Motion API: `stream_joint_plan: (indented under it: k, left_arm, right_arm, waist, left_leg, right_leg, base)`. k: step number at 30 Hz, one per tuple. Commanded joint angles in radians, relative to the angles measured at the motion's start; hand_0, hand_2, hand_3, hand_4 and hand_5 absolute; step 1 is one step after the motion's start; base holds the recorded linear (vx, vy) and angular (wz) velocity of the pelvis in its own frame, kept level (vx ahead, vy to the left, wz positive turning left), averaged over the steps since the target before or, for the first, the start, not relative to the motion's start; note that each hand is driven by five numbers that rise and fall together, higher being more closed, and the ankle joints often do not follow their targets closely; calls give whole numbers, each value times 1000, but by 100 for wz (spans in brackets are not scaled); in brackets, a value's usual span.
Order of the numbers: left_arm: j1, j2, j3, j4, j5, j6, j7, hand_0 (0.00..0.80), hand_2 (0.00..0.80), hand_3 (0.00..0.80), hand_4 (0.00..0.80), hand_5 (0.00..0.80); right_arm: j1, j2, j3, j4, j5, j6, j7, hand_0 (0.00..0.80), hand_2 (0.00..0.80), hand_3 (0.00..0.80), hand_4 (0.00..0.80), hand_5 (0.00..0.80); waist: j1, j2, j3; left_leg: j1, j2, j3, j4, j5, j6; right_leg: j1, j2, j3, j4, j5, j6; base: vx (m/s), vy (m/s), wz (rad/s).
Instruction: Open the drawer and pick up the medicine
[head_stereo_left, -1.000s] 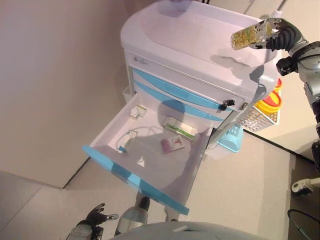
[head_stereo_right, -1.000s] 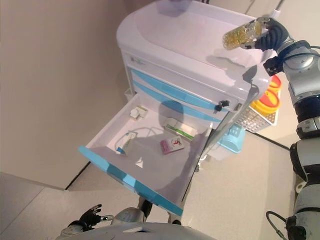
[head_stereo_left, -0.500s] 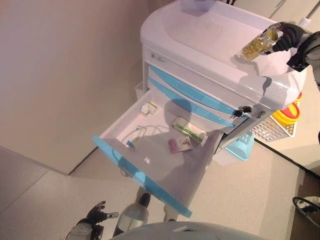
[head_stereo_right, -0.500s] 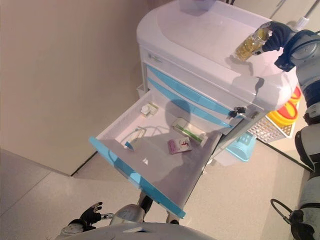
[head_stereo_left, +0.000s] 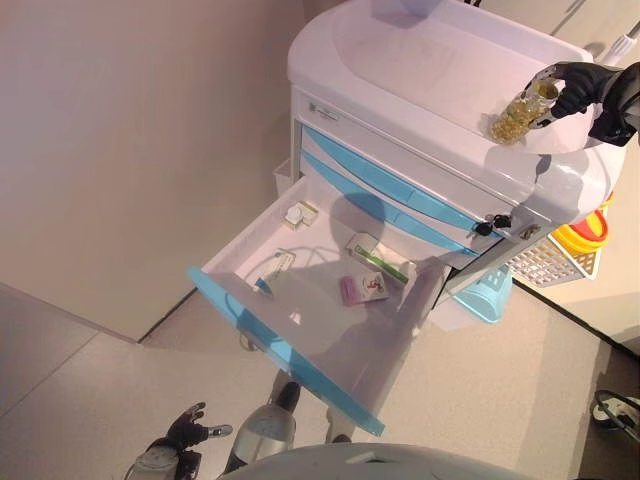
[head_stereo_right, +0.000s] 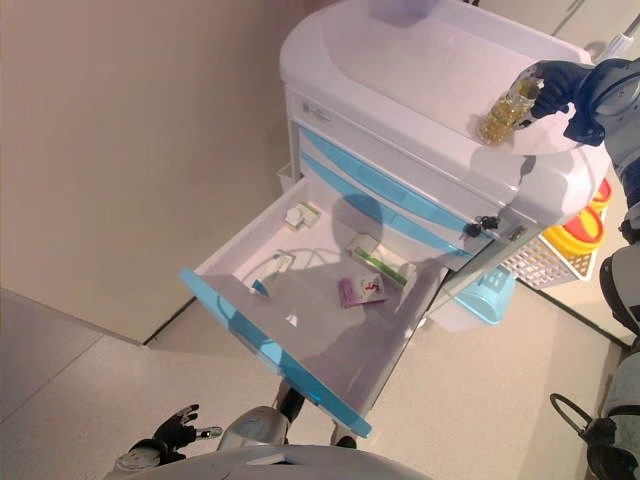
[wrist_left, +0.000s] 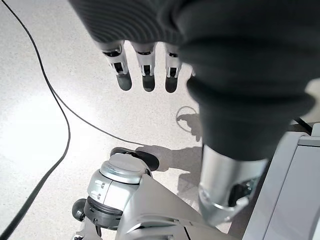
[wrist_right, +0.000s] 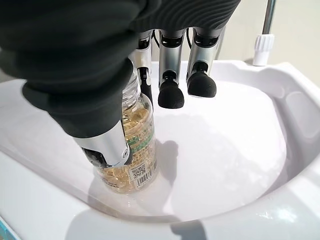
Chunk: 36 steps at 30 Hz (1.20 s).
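Observation:
A clear medicine bottle (head_stereo_left: 517, 112) of yellow capsules stands upright on the right end of the white cart's top (head_stereo_left: 420, 70). My right hand (head_stereo_left: 590, 85) is shut on it near its neck; in the right wrist view the thumb and a finger (wrist_right: 170, 65) pinch the bottle (wrist_right: 132, 145). The lowest blue-fronted drawer (head_stereo_left: 280, 355) is pulled wide open. It holds a pink box (head_stereo_left: 362, 288), a green-and-white box (head_stereo_left: 380, 258), a tube (head_stereo_left: 272, 272) and a small box (head_stereo_left: 298, 214). My left hand (head_stereo_left: 190, 428) hangs open and empty low near the floor, fingers (wrist_left: 145, 70) straight.
A wall runs close along the cart's left side. A white wire basket with a yellow container (head_stereo_left: 580, 235) and a light blue basket (head_stereo_left: 487, 295) hang on the cart's right side. A key (head_stereo_left: 487, 225) sticks out of the lock above the drawer.
My right hand has lowered the bottle from tilted in the air to upright on the cart top. The camera has shifted; the drawer and left hand have not moved.

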Motion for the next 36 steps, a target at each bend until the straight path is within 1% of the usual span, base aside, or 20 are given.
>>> stream_joint_plan:
  k: [1, 2, 3, 4, 5, 10, 13, 16, 25, 29, 33, 36]
  left_arm:
    - [24, 42, -29, -19, -21, -27, -5, 0, 0, 0, 0, 0]
    - [24, 42, -31, -17, -23, -29, -3, 0, 0, 0, 0, 0]
    - [24, 42, -32, -17, -23, -28, -2, 0, 0, 0, 0, 0]
    - [23, 42, -32, -17, -23, -27, -2, 0, 0, 0, 0, 0]
    - [22, 43, -32, -17, -23, -24, -3, 0, 0, 0, 0, 0]
    - [22, 43, -35, -2, -22, -33, -5, 0, 0, 0, 0, 0]
    - [21, 43, -37, 4, -20, -35, -6, 0, 0, 0, 0, 0]
    - [25, 42, -42, 4, -19, -40, -6, 0, 0, 0, 0, 0]
    - [18, 43, -48, 12, -10, -46, -7, 0, 0, 0, 0, 0]
    - [21, 43, -50, 22, 14, -49, -7, 0, 0, 0, 0, 0]
    - [13, 46, -50, 39, 34, -50, -12, 0, 0, 0, 0, 0]
    - [6, 48, -48, 50, 48, -54, -16, 0, 0, 0, 0, 0]
  right_arm:
    - [-136, -81, 93, -17, -5, -26, 5, 800, 800, 800, 800, 800]
    - [-134, -79, 96, -15, -17, -33, 9, 800, 800, 800, 800, 800]
    - [-134, -78, 98, -11, -19, -38, 7, 565, 565, 565, 565, 565]
    - [-135, -77, 101, -8, -17, -44, 3, 169, 169, 169, 169, 169]
    - [-135, -77, 102, -6, -9, -45, -1, 0, 0, 0, 0, 0]
    - [-142, -76, 96, -3, 29, -54, -45, 0, 0, 0, 0, 0]
    - [-144, -72, 81, 0, 38, -57, -101, 0, 0, 0, 0, 0]
    - [-155, -77, 78, -2, 63, -64, -133, 0, 0, 0, 0, 0]
    - [-162, -87, 63, -14, 123, -66, -186, 0, 0, 0, 0, 0]
    - [-167, -98, 59, -38, 203, -75, -188, 0, 0, 0, 0, 0]
    - [-172, -112, 42, -96, 365, -68, -189, 0, 0, 0, 0, 0]
    - [-146, -127, -9, -187, 494, -42, -227, 0, 0, 0, 0, 0]
  waist:
    - [19, -33, -17]
    - [19, -33, -17]
    - [20, -34, -17]
    - [20, -34, -17]
    - [20, -34, -17]
    - [20, -34, -16]
    - [22, -32, -16]
    - [21, -30, -17]
    - [14, -27, -20]
    - [1, -25, -27]
    - [-23, -20, -42]
    - [-48, -13, -49]
  left_leg:
    - [17, -35, 51, 34, -136, 14]
    - [17, -34, 52, 35, -136, 14]
    - [16, -34, 52, 36, -136, 14]
    - [16, -34, 52, 35, -135, 14]
    - [16, -34, 52, 35, -135, 14]
    - [16, -34, 50, 35, -134, 13]
    - [17, -35, 48, 37, -135, 14]
    - [19, -36, 47, 36, -136, 14]
    - [25, -33, 55, 37, -140, 15]
    - [33, -29, 63, 35, -143, 14]
    - [44, -25, 81, 28, -147, 13]
    - [50, -22, 98, 28, -151, 11]
  right_leg:
    - [-64, -48, 18, 72, 12, 39]
    - [-63, -48, 17, 72, 12, 39]
    - [-63, -48, 17, 72, 12, 40]
    - [-63, -48, 17, 71, 12, 39]
    - [-63, -47, 17, 71, 12, 39]
    - [-63, -47, 16, 71, 13, 39]
    - [-61, -47, 16, 71, 12, 39]
    - [-61, -47, 17, 72, 11, 40]
    - [-58, -49, 20, 73, 11, 43]
    - [-57, -49, 27, 74, 12, 44]
    - [-57, -48, 40, 71, 13, 48]
    - [-60, -48, 56, 72, 14, 51]
  base:
    - [0, 0, 0]
    - [0, 0, 0]
    - [0, 0, 0]
    - [0, 0, 0]
    - [0, 0, 0]
    - [0, 0, 0]
    - [0, 0, 0]
    - [0, 0, 0]
    - [0, 0, 0]
    - [-5, -6, -1]
    - [-16, -20, -5]
    - [-21, -11, -15]
